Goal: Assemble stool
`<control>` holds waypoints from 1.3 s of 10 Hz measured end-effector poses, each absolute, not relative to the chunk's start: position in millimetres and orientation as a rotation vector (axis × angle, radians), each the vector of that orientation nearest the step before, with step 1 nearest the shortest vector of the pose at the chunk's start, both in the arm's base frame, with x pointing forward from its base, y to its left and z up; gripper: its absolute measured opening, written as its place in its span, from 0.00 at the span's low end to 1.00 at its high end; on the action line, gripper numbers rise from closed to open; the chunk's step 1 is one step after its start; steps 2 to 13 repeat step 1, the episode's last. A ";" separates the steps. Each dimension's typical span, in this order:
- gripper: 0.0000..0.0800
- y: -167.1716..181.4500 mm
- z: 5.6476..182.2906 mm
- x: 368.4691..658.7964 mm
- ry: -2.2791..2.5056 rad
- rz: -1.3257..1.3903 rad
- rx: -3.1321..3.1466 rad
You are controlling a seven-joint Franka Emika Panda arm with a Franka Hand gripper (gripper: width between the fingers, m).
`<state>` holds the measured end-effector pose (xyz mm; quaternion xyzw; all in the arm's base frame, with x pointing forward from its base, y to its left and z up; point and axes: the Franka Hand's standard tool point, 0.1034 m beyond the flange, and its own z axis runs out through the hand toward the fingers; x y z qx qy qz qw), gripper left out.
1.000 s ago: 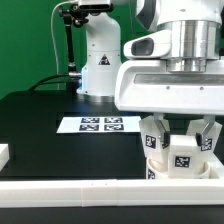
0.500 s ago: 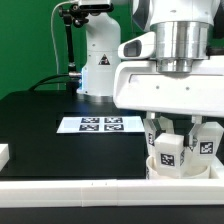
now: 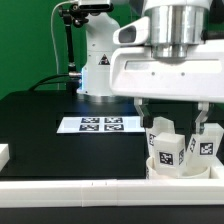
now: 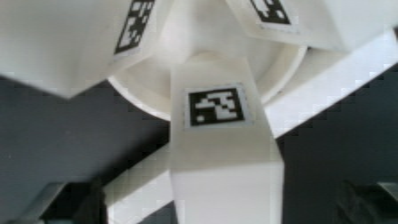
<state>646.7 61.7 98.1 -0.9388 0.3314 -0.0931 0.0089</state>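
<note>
You've got the stool point(image 3: 178, 152) at the near edge of the black tabletop point(image 3: 50, 125), on the exterior view's right: smooth white plastic, round seat w/ blocky legs point(image 4: 221, 115) standing up, each w/ a b&w square tag, no readable text. Tool point(image 3: 174, 118) is spread wide above, gripping nothing.

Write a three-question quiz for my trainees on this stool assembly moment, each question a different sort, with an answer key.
1. True or false: the gripper is clamped shut on a leg.
2. Multiple choice: the seat stands A) near the white rail at the table's front edge, B) on the marker board, C) beside the far robot base.
3. How many tagged legs stand up from the seat in the exterior view?

Key: 1 false, its fingers stand apart; 2 A; 3 three.
</note>
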 end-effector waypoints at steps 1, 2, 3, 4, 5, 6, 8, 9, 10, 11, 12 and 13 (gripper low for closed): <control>0.81 62.4 93.5 646.4 1.032 -0.295 -2.936; 0.81 62.4 93.5 646.4 1.032 -0.295 -2.936; 0.81 62.4 93.5 646.4 1.032 -0.295 -2.936; 0.81 62.4 93.5 646.4 1.032 -0.295 -2.936; 0.81 62.4 93.5 646.4 1.032 -0.295 -2.936; 0.81 62.4 93.5 646.4 1.032 -0.295 -2.936; 0.81 62.4 93.5 646.4 1.032 -0.295 -2.936; 0.81 62.4 93.5 646.4 1.032 -0.295 -2.936; 0.81 62.4 93.5 646.4 1.032 -0.295 -2.936; 0.81 62.4 93.5 646.4 1.032 -0.295 -2.936; 0.81 62.4 93.5 646.4 1.032 -0.295 -2.936; 0.81 62.4 93.5 646.4 1.032 -0.295 -2.936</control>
